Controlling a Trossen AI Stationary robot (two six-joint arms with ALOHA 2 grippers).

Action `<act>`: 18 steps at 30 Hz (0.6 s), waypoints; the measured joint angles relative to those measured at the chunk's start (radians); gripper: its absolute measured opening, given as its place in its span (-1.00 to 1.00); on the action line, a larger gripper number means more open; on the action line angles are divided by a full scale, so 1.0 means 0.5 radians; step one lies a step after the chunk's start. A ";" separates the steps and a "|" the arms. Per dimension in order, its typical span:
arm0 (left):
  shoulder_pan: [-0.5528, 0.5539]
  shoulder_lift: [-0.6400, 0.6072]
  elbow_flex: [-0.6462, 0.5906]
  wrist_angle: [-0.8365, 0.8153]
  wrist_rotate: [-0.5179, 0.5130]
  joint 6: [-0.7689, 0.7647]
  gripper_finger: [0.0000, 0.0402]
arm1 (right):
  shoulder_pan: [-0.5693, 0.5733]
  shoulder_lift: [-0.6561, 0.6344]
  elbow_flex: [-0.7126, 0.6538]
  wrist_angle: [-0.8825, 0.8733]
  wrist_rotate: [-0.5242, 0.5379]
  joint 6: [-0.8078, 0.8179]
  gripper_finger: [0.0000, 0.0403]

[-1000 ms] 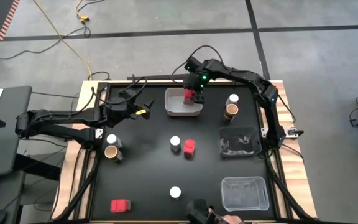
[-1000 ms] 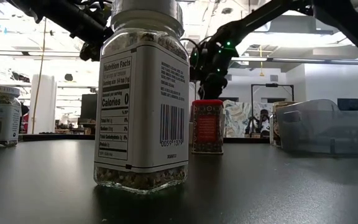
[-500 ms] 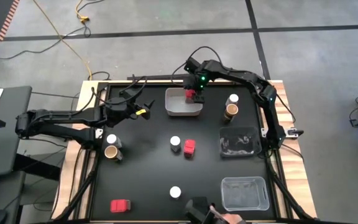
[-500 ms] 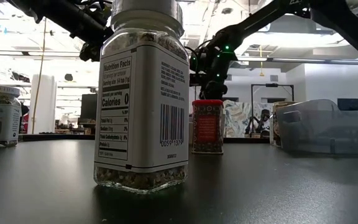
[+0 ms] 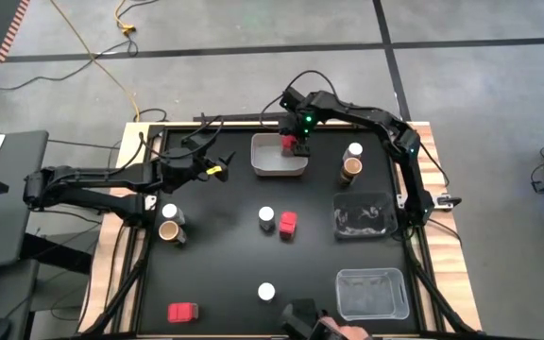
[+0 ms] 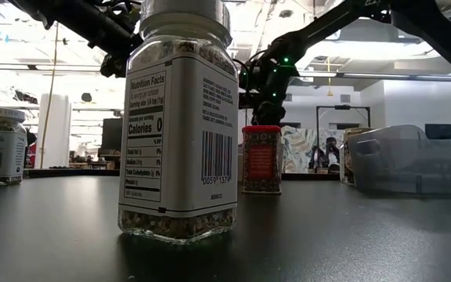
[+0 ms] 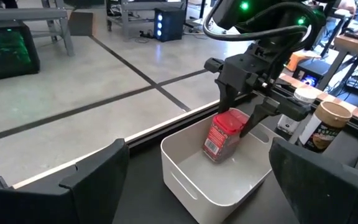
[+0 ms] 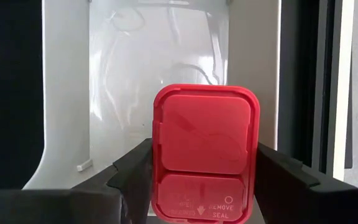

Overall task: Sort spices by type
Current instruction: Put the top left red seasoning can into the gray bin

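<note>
My right gripper (image 5: 294,144) is above the far side of the white bin (image 5: 274,168) and shut on a red box (image 7: 224,134). My left gripper (image 5: 219,169) hovers open to the bin's left and touches nothing. Standing on the table are a second red box (image 5: 287,223) beside a white-lidded jar (image 5: 266,216), another white-lidded jar (image 5: 266,292), a jar pair at the left (image 5: 169,223) and a white-lidded and brown jar pair (image 5: 352,161) at the right. A third red box (image 5: 183,312) lies near the near edge. My right gripper pinches the red box just below its lid (image 8: 205,134), one finger (image 8: 132,174) on each of two opposite sides. The fingers come from above, pointing down into the bin. The box hangs tilted inside the bin (image 7: 185,168); whether its lower end touches the floor I cannot tell.
Two clear plastic bins (image 5: 365,215) (image 5: 371,293) sit on the right side of the table. In the low view a large jar (image 6: 178,117) stands close to the camera. A person's hand (image 5: 348,332) shows at the near edge.
My right gripper, with the red box in it, has shifted slightly toward the far edge above the white bin, then kept still.
</note>
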 joint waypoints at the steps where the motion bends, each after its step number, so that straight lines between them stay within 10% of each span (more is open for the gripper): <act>1: 0.000 0.000 0.000 -0.003 0.000 0.000 0.85 | 0.000 0.000 0.000 -0.001 0.000 0.000 0.25; 18: 0.001 0.000 0.000 -0.065 0.001 0.001 0.85 | 0.011 0.000 0.001 -0.001 -0.001 -0.016 0.29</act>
